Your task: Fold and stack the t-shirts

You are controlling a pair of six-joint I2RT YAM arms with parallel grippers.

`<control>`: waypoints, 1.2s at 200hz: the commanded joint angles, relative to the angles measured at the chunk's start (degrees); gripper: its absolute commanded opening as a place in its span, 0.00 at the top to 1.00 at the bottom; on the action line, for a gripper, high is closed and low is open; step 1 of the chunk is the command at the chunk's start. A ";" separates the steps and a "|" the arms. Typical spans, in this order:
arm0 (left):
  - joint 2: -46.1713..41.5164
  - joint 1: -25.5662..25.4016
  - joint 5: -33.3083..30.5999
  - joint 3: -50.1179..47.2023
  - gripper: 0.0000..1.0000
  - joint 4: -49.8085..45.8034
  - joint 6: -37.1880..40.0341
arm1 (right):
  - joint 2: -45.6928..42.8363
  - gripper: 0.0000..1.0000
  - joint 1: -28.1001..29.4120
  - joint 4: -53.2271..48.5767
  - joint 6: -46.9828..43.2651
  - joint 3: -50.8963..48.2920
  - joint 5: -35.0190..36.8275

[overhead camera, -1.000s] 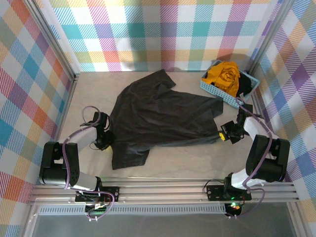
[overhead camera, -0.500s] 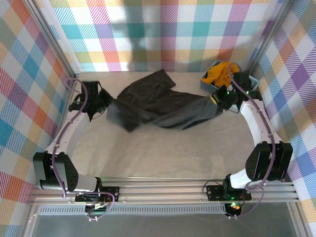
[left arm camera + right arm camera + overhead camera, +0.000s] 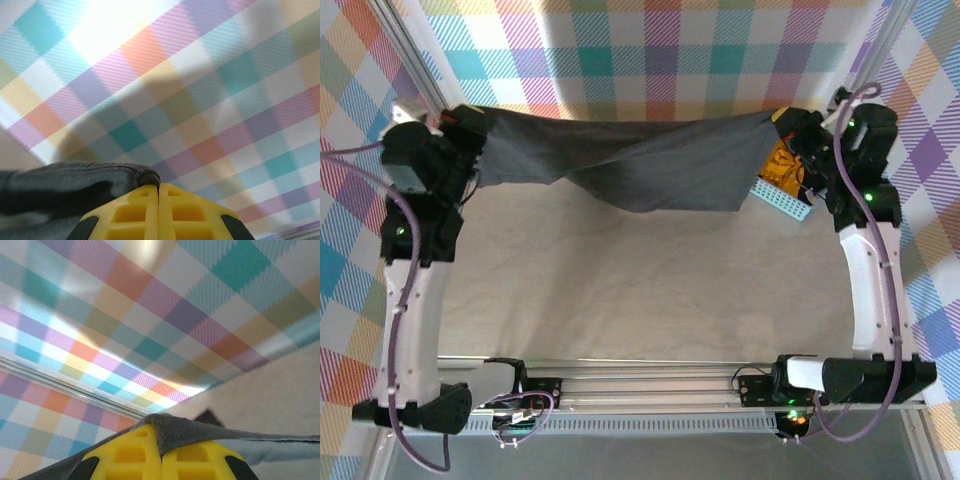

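Charcoal t-shirt [image 3: 650, 165], limp and light, sagged between left gripper [image 3: 158, 192] and right gripper [image 3: 161, 440], each clamped on its hem.

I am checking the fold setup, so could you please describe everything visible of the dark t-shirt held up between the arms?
The dark t-shirt is plain charcoal cloth, soft and thin-looking. It hangs stretched in the air at the far end, its top edge taut between the left gripper and the right gripper, each shut on its edge. The lower part sags in diagonal folds. Its right end hangs in front of the blue basket.
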 commanded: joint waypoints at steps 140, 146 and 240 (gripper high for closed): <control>28.90 7.22 8.27 31.07 1.00 -6.64 -2.42 | 26.33 1.00 0.57 18.53 10.97 19.83 -16.63; 30.48 7.75 9.06 32.97 1.00 -6.73 -2.50 | 28.51 1.00 0.69 17.51 10.94 22.45 -16.36; 33.37 9.28 9.19 55.08 1.00 -16.51 -5.13 | 43.05 1.00 0.04 -2.81 7.13 57.22 -12.48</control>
